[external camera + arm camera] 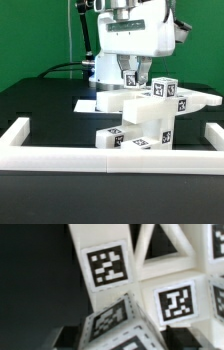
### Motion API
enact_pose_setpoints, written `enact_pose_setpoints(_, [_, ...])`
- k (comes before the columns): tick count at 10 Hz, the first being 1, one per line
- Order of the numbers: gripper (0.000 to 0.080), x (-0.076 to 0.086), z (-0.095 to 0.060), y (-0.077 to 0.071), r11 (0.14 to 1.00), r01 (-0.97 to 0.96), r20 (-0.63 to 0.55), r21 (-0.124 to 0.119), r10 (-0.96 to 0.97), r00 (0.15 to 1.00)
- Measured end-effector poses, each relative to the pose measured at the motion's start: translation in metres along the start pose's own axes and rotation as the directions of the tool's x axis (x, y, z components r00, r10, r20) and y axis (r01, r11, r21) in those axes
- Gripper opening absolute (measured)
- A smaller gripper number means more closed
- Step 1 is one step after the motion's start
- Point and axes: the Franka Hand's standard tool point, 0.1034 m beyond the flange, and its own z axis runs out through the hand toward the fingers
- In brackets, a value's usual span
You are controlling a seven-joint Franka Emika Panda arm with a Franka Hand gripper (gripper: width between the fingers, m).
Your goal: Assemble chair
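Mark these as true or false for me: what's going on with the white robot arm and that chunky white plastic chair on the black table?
1. The chunky matte white plastic chair carries black-and-white square marker tags. True.
2. The chair lies on a green cloth. False: it stands on the black table; the green is the backdrop.
3. The glossy white robot gripper is above the chair, at its top. True.
4. The low white barrier wall is behind the chair. False: in the exterior view it runs in front of it.
5. The tags are red. False: black and white.
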Motion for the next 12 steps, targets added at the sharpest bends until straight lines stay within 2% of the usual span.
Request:
enact_pose_setpoints(1, [0.0397, -0.0017, 0.0001, -0.0008, 0.996, -0.09, 0.004, 0.002, 0.09, 0.996])
enact_pose_setpoints(4, [0.041, -0.0023, 0.0003, -0.0007, 0.998, -0.066, 0.005, 0.0, 0.066, 0.998])
enact_pose_setpoints(5, [0.0573, -0.0031, 0.0, -0.001, 1.0, -0.008, 0.009, -0.003, 0.008, 1.0])
enact_pose_setpoints(6, [0.0634, -0.0032, -0.0005, -0.002, 0.999, 0.037, 0.007, -0.002, -0.037, 0.999])
enact_pose_setpoints(9, [0.0645, -0.0048, -0.0005, -0.0029, 0.955, 0.295, 0.006, 0.0, -0.295, 0.955])
enact_pose_setpoints(12, [0.0649, -0.0097, 0.0001, -0.0038, 0.83, 0.558, 0.006, 0.003, -0.558, 0.83])
